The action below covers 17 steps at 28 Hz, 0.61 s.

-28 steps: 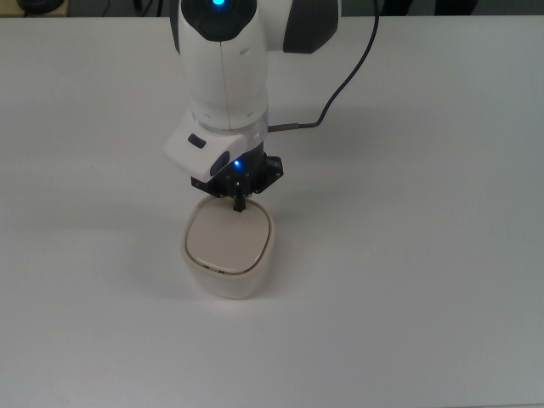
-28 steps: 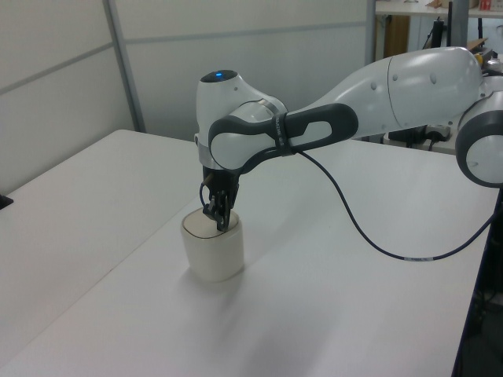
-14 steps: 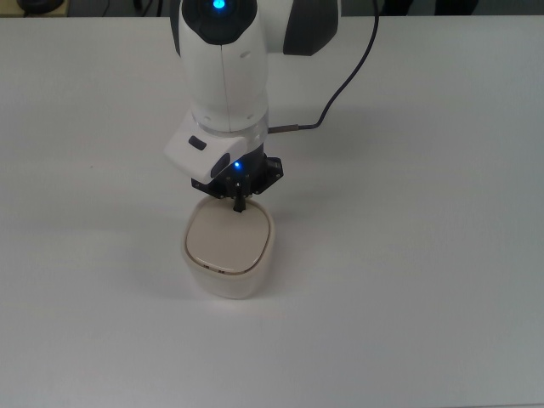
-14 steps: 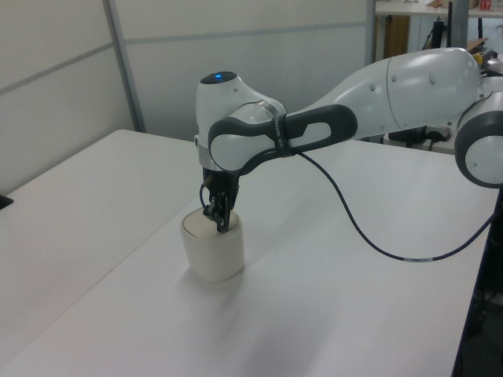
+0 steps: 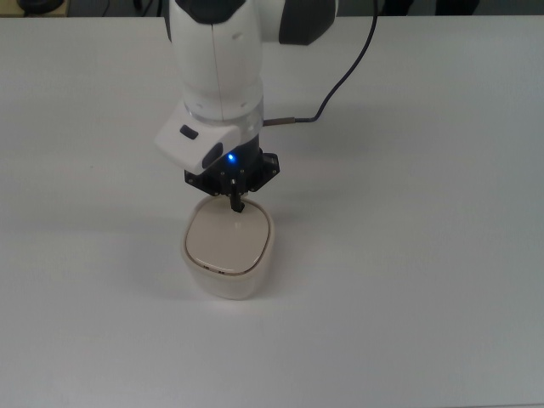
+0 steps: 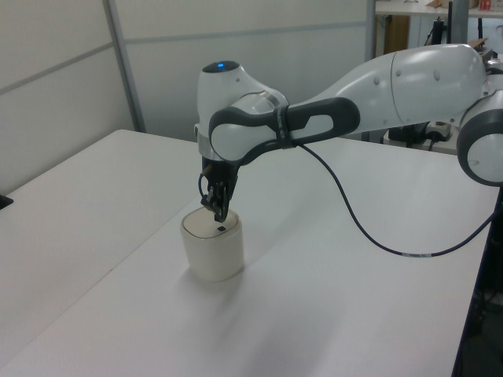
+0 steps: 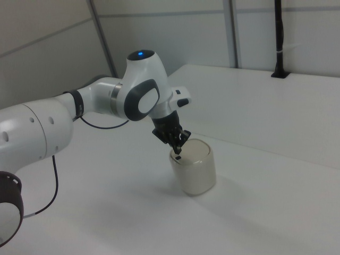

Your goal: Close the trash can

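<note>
Trash can [image 5: 229, 252]: likely light, stiff, smooth plastic; tips easily on the table [image 5: 425, 255].
Lid [image 5: 228, 238]: lies flat; small knob at 12 o'clock.
Gripper [image 5: 236, 204]: fingers together, holding nothing, just above the knob.

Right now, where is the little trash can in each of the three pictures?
Top view: the trash can sits low, a bit left of centre.
Left view: it stands left of centre, on the white table.
Right view: it stands just right of centre.
Shared landmark: the gripper is right above its lid.
</note>
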Available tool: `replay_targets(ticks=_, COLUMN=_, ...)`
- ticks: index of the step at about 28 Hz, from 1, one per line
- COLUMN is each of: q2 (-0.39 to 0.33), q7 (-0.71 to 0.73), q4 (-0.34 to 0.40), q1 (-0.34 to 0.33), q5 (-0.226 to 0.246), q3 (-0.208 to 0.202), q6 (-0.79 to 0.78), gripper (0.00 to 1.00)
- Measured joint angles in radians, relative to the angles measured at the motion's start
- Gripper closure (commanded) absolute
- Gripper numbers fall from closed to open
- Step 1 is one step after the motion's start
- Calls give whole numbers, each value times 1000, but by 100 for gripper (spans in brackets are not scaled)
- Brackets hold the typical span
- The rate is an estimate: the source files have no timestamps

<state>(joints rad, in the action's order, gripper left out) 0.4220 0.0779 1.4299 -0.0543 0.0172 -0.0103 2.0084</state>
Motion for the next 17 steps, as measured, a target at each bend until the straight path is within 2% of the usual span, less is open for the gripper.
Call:
replay_targets(ticks=2, q2=-9, q7=0, q4=-8, q1=1, q5=3, q3=-2, q6=-10, gripper=100)
replay_targets(ticks=3, q2=-15, q7=0, q4=-11, q1=1, q5=5, q3=-3, q6=-19, gripper=96)
replay_targets(ticks=17, q2=-76, q7=0, q4=-16, q1=2, q5=5, q3=-35, q6=-181, gripper=96)
